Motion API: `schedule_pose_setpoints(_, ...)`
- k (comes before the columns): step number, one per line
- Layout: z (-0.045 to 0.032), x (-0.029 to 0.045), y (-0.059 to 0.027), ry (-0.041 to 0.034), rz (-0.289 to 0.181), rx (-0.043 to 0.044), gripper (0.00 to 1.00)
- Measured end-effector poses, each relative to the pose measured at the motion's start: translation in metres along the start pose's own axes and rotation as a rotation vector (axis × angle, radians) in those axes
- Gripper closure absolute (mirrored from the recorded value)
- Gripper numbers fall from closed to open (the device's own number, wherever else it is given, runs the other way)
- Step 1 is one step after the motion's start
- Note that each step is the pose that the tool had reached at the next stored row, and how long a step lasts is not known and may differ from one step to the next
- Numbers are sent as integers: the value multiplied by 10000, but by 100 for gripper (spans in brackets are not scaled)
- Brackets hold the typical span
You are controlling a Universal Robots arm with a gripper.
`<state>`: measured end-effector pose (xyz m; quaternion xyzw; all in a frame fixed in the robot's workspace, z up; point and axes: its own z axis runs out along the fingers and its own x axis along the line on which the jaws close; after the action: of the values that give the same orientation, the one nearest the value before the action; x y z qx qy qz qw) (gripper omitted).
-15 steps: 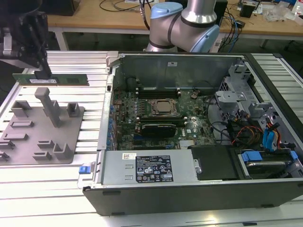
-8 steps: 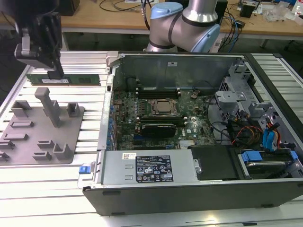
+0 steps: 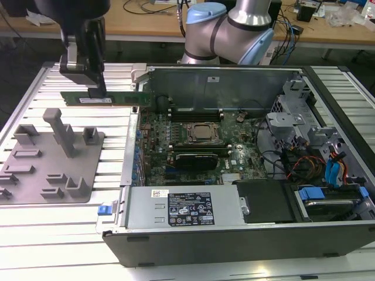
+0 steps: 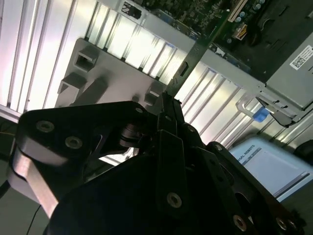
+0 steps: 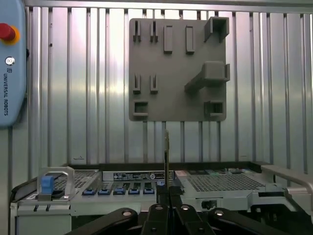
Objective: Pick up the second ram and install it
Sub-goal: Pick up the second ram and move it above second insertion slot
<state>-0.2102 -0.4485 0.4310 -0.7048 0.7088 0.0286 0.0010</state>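
The second ram, a long thin green stick, hangs level above the slatted table, just off the open computer case's side on the exterior view's left. My gripper is shut on its upper edge, coming down from above. In both wrist views the stick shows edge-on, running out from between the fingers: the second ram and gripper in one, the second ram and gripper in the other. The motherboard lies inside the case, with black memory slots beside the CPU socket.
A grey tray with upright posts lies on the table below the gripper, also seen as the grey tray. The power supply and drive cage stand inside the case. A pendant with a red button rests on the slats.
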Motion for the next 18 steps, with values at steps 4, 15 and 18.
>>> schedule_pose_setpoints(4, -2, -1, -181, -1, -1, 1, 91)
schedule_pose_setpoints(15, -1, -4, -914, 0, 2, -44, 91)
schedule_pose_setpoints(18, 0, -5, -1237, 1, 3, -77, 91)
